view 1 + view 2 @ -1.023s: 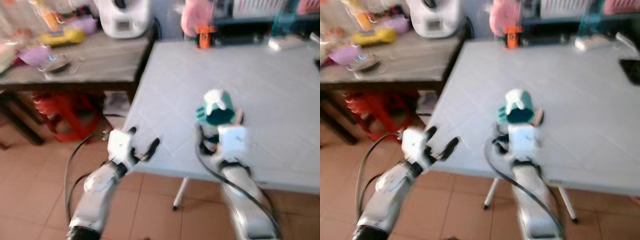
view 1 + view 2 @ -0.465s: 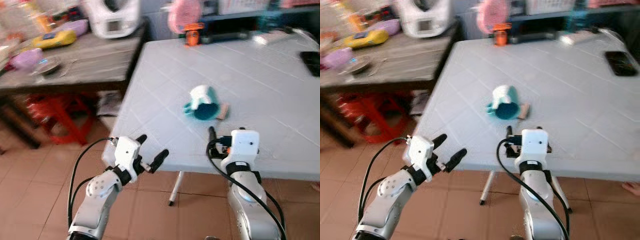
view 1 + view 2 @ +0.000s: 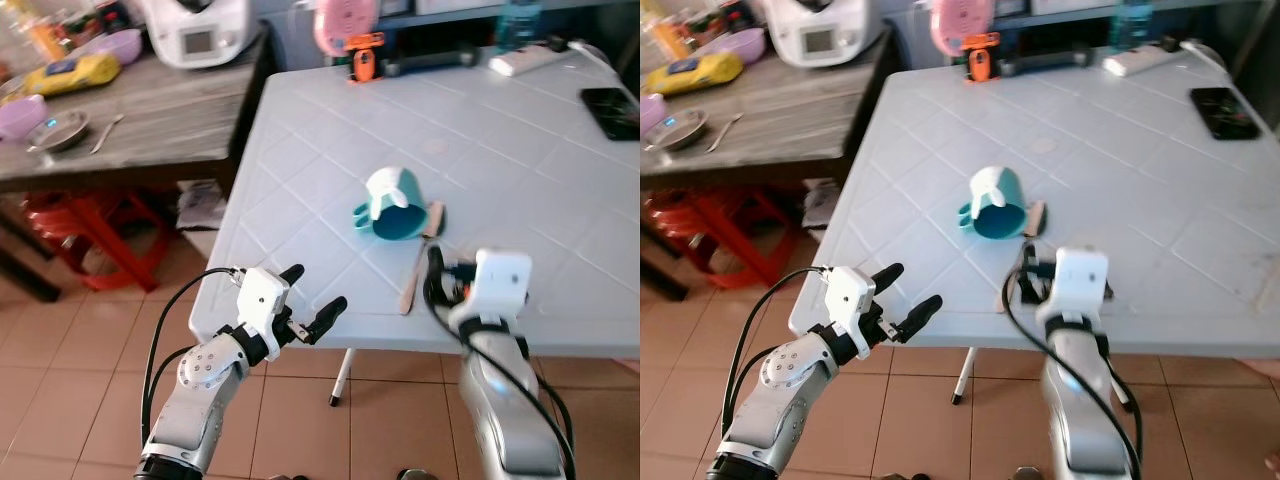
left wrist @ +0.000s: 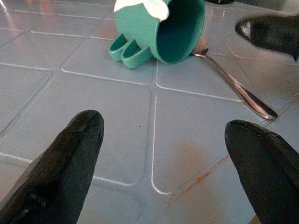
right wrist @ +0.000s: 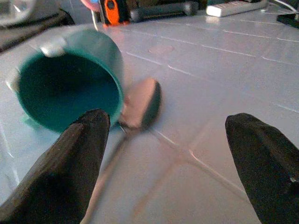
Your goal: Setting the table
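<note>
My cup [image 3: 395,203] lies tipped on the desk [image 3: 520,150], beside the spoon [image 3: 418,258] bowl; both my left gripper [image 3: 312,303] and right gripper [image 5: 168,186] spread wide, empty.

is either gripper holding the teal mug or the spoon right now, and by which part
Nothing is held. Left gripper and right gripper are open; the teal plastic mug and metal spoon lie on the table.

The spoon [image 5: 135,112] is blurred in the right wrist view, its handle fading toward the lower left. The phone [image 3: 612,100] at the counter's [image 3: 520,170] upper right is cut by the frame edge.
</note>
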